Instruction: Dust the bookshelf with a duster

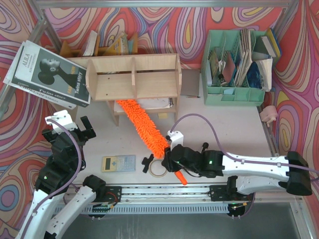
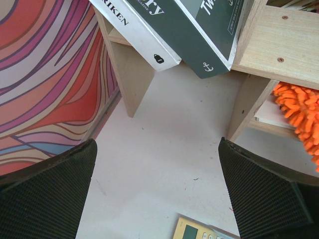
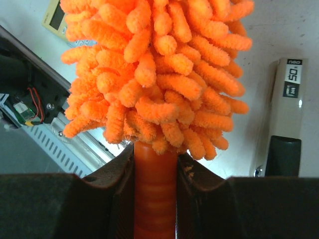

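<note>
The plywood bookshelf (image 1: 134, 77) stands at the back middle of the table, its leg (image 2: 247, 107) showing in the left wrist view. The fluffy orange duster (image 1: 144, 124) lies slanted, its tip under the bookshelf's lower edge and its handle pointing toward the near edge. My right gripper (image 1: 172, 158) is shut on the smooth orange handle (image 3: 155, 189), with the fluffy head (image 3: 154, 69) just beyond the jaws. My left gripper (image 1: 75, 130) hangs open to the left front of the shelf, nothing between its fingers (image 2: 45, 194). The duster's tip (image 2: 299, 109) shows at the right edge there.
A large dark book (image 1: 47, 74) leans against the shelf's left end. A mint green file organizer (image 1: 234, 64) stands at the back right. A calculator (image 1: 118, 163), a black clip (image 1: 148, 163) and a tape roll (image 1: 158, 169) lie near the front. A grey stapler-like item (image 3: 286, 119) lies beyond the duster.
</note>
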